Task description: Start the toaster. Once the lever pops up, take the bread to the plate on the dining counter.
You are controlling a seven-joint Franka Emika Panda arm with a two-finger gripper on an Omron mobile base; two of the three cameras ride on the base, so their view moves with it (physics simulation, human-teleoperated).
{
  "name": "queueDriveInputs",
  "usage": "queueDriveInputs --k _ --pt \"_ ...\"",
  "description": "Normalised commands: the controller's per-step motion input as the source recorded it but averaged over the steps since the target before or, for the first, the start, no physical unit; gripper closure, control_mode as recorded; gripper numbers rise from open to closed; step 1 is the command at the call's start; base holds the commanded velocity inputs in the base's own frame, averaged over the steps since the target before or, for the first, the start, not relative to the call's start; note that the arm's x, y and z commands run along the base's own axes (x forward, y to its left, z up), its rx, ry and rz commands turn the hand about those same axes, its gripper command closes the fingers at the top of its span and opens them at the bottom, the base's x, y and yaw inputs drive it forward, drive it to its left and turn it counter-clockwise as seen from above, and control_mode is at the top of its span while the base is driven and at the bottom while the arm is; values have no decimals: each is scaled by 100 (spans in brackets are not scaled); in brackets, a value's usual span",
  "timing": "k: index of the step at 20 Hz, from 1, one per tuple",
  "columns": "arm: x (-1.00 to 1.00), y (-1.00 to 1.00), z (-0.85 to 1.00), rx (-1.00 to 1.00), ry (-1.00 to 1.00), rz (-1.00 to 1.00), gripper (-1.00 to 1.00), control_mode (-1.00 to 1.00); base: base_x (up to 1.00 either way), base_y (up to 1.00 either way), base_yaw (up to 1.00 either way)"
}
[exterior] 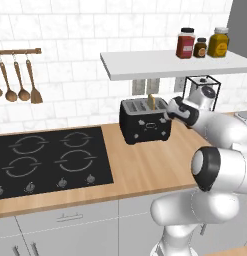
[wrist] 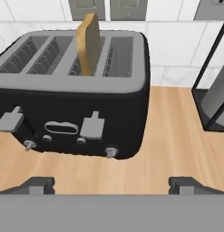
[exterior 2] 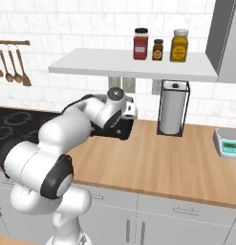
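Note:
The black toaster (wrist: 72, 108) with a silvery slotted top stands on the wood worktop by the tiled wall, also seen in the left base view (exterior: 145, 122). A tan slice of bread (wrist: 88, 43) stands upright in a right-hand slot, sticking out high above the top (exterior: 151, 102). Two grey levers face me, the left lever (wrist: 9, 121) and the right lever (wrist: 92, 127). My gripper (wrist: 112, 186) hovers open in front of the toaster, a short way off, with nothing between its fingers. In the right base view my arm covers most of the toaster (exterior 2: 123, 130). The plate and the dining counter are out of view.
A paper-towel holder (exterior 2: 172, 107) stands just right of the toaster. A white shelf (exterior: 170, 64) with three jars hangs low over it. The black hob (exterior: 50, 155) lies to the left, a small scale (exterior 2: 228, 142) at the far right. Bare worktop (exterior 2: 167, 162) lies in front.

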Motion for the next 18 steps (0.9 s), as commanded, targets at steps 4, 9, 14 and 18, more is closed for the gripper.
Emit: queueDriveInputs --k 4,9,14,18 --pt "37 -3 -7 0 0 0 -100 -100 0 0 0" --pt "36 0 -16 0 0 0 -100 -100 0 0 0" --pt "33 0 -13 0 0 0 -100 -100 0 0 0" --pt "19 0 -13 0 0 0 -100 -100 0 0 0"
